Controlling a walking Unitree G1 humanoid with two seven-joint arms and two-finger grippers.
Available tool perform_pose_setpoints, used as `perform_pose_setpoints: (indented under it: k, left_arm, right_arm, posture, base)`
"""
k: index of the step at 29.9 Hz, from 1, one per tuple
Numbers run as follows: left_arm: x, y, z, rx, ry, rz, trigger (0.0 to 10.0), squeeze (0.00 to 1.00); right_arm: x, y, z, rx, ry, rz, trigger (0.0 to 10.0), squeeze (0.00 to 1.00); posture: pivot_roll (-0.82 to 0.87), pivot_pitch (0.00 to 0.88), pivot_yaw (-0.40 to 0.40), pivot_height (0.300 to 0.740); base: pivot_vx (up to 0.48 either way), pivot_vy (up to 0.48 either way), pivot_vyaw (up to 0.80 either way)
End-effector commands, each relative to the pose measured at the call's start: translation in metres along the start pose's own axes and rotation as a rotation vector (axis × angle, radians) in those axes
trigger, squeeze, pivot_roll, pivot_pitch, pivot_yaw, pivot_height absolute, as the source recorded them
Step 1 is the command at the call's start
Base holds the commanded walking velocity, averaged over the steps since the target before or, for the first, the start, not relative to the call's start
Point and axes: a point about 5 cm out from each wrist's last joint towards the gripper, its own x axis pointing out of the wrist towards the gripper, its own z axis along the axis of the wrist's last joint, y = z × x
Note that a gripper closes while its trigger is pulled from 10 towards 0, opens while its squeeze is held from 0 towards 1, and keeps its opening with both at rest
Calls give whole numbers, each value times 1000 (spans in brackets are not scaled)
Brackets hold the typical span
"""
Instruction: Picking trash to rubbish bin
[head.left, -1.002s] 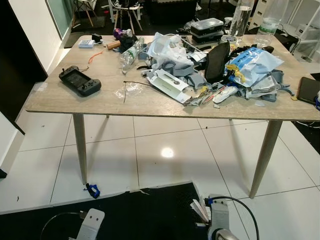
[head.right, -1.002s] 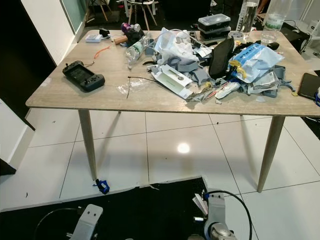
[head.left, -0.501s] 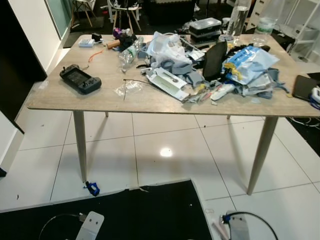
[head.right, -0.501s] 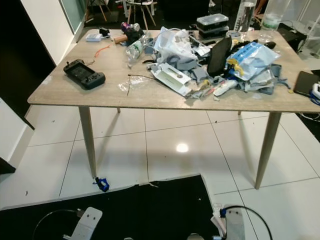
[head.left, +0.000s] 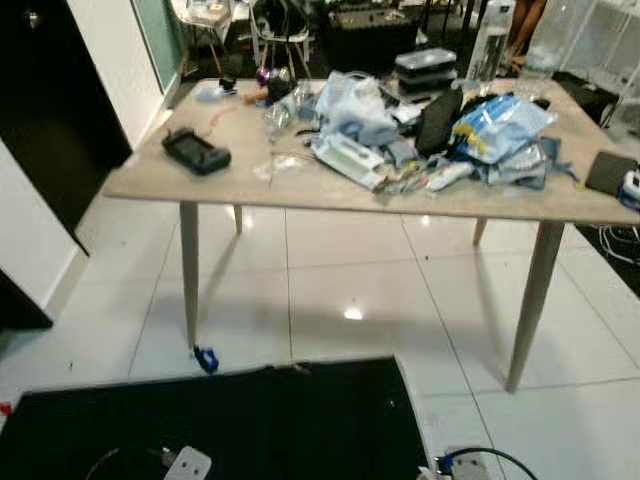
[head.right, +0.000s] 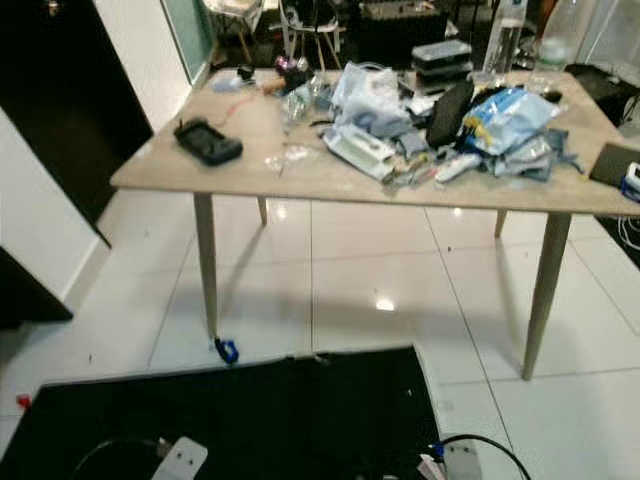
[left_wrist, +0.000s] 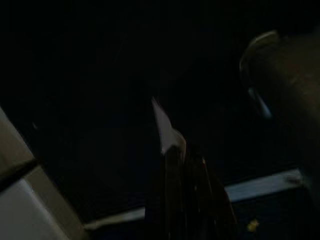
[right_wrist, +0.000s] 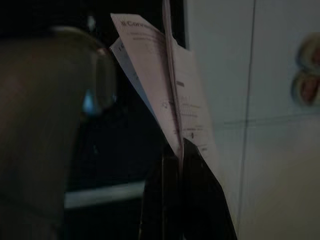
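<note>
White floor tiles (head.left: 350, 290) run under a pale wooden table (head.left: 250, 185), with a black mat (head.left: 220, 420) on the floor nearer than the table. On the table's middle lies a heap of trash (head.left: 400, 150): crumpled plastic bags, a blue packet (head.left: 500, 120), flattened cartons. Toward the table's left end sits a black handheld console (head.left: 196, 151); stacked lidded boxes (head.left: 425, 70) and tall clear bottles (head.left: 492, 40) stand at its far edge, their contents too blurred to tell. A dark tablet (head.left: 612, 172) rests at the right end.

The right gripper (right_wrist: 176, 150) has its fingers pressed together on a printed paper sheet (right_wrist: 165, 85), held below the table over tile and mat. The left gripper (left_wrist: 182, 155) pinches a small pale scrap (left_wrist: 165, 127) in near darkness.

Compared with a second ago, the table looks smaller and farther off, more floor and mat show, and the arms sit lower at the picture's edge; the camera has shifted, while the heap lies as before.
</note>
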Motion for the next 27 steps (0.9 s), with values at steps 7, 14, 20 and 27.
perform_pose_setpoints:
  k: [7, 14, 20, 27]
  left_arm:
    - [0, -4, -2, 19, 8, -20, 10000, 0]
    - [0, -4, -3, 29, 10, -21, 10000, 0]
    - [0, -4, -3, 55, 12, -29, 10000, 0]
    - [0, -5, -5, 59, 13, -31, 10000, 0]
  right_arm:
    - [-1, -3, -9, -7, 29, 10, 10000, 0]
    - [-2, -2, -13, -3, 35, 12, 10000, 0]
    - [-2, -1, -16, -1, 43, 14, 10000, 0]
    - [-2, 2, -17, 0, 45, 17, 10000, 0]
  posture:
    - [-11, 96, 54, 740]
    - [-11, 98, 57, 740]
    - [-12, 99, 60, 740]
    - [-12, 99, 60, 740]
  base:
    - [-333, 0, 0]
    - [-335, 0, 0]
    - [-334, 0, 0]
    - [-335, 0, 0]
